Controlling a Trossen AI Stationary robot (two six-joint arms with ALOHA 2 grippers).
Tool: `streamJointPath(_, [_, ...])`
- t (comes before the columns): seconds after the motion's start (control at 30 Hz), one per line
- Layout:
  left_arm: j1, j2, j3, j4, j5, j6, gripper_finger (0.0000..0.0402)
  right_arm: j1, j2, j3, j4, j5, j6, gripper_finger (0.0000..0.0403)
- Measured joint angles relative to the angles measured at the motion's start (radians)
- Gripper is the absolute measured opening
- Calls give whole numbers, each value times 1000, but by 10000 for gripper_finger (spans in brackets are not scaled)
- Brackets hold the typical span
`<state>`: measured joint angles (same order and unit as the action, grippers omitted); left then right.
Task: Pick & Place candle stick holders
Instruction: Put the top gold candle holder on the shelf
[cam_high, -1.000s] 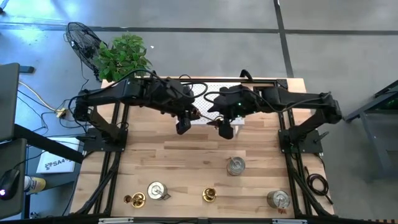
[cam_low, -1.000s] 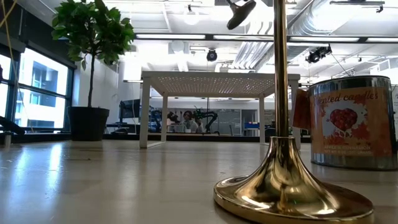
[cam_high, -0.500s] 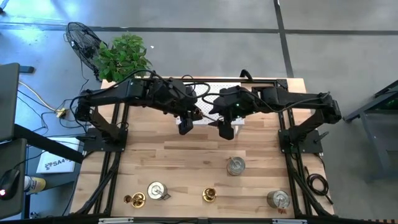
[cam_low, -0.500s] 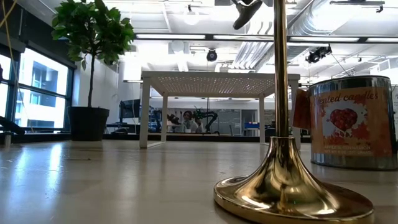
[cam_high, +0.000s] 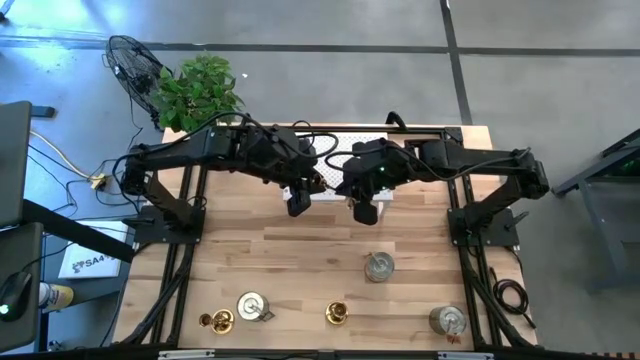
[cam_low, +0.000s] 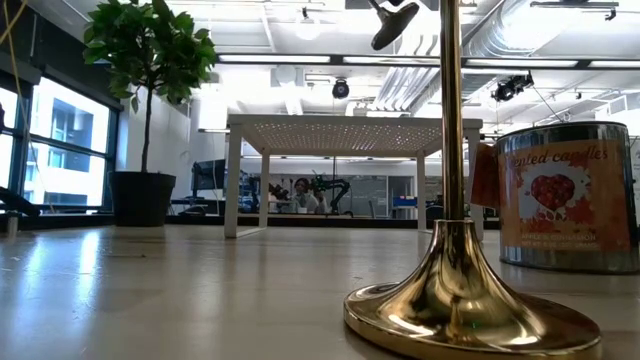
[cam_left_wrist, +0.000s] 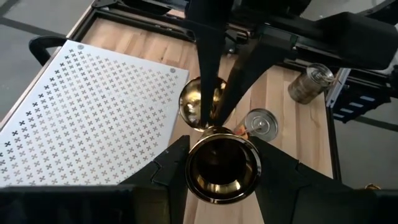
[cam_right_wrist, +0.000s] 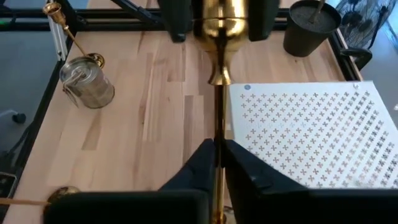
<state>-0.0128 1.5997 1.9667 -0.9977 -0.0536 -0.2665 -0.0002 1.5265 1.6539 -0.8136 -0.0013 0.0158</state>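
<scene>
I see a glossy, mirror-like brass stick (cam_left_wrist: 217, 163), its stem (cam_right_wrist: 218, 124) pinched between matt black fingers (cam_right_wrist: 200, 163). The table (cam_high: 300, 260) is pale, smooth-planked wood. The perforated plate (cam_left_wrist: 87, 112) looks matt white. The tin (cam_right_wrist: 87, 82) is dull grey metal.

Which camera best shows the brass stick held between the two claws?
Right wrist view: the brass stick shows lengthwise, right claw shut on its stem, left claw on its far end. Left wrist view sees it end-on; high view barely shows it; low view only its base end.
</scene>
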Motion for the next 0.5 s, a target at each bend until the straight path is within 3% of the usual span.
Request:
streamJointPath(0.3, [0, 0, 0, 4, -31, 10, 176, 0, 0, 0, -13, 18, 6, 7])
streamJointPath(0.5, [0, 0, 0, 11, -86, 9, 182, 0, 0, 0, -27, 19, 28, 6])
